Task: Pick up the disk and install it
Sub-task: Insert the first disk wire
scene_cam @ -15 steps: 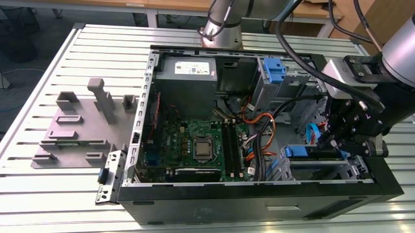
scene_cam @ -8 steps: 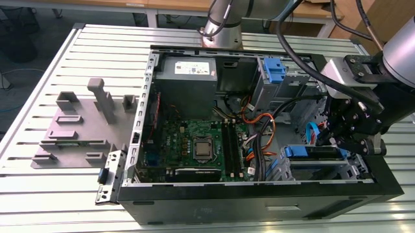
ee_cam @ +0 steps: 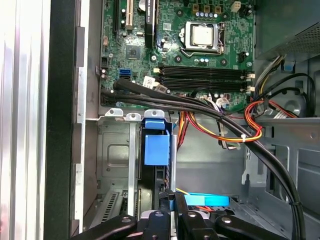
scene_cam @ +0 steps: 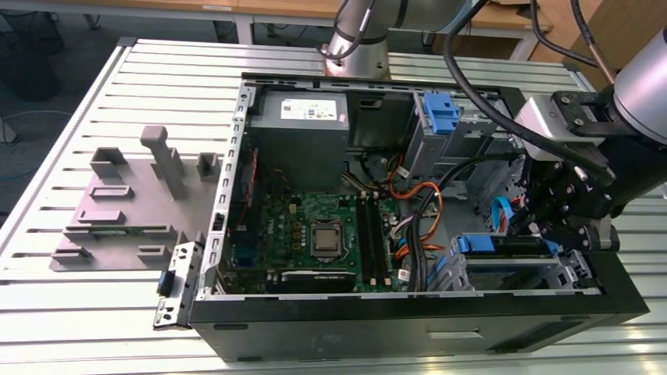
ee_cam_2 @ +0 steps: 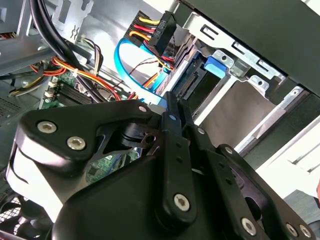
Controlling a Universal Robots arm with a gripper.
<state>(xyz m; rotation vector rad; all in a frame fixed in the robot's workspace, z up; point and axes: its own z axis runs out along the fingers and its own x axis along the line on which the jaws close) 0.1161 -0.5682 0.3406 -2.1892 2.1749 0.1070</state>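
Treat the disk [ee_cam: 156, 150] as stiff and fairly heavy for its size, smooth-sided, and likely fragile inside, so no knocks and no forcing. Best gripped across the long edges of its blue bracket, away from the connector end and the broad faces. Appears edge-on: slim dark body, bright blue plastic bracket and pull tab, and a connector strip turned towards the fingertips in the second wrist view. Sits slotted in the metal drive cage [ee_cam: 116, 150] at a corner of the open computer case [scene_cam: 417, 336], directly ahead of the gripper [ee_cam_2: 174, 100] and near its tips; cannot tell whether touching. Has both fingers pressed together, with nothing visible between them.
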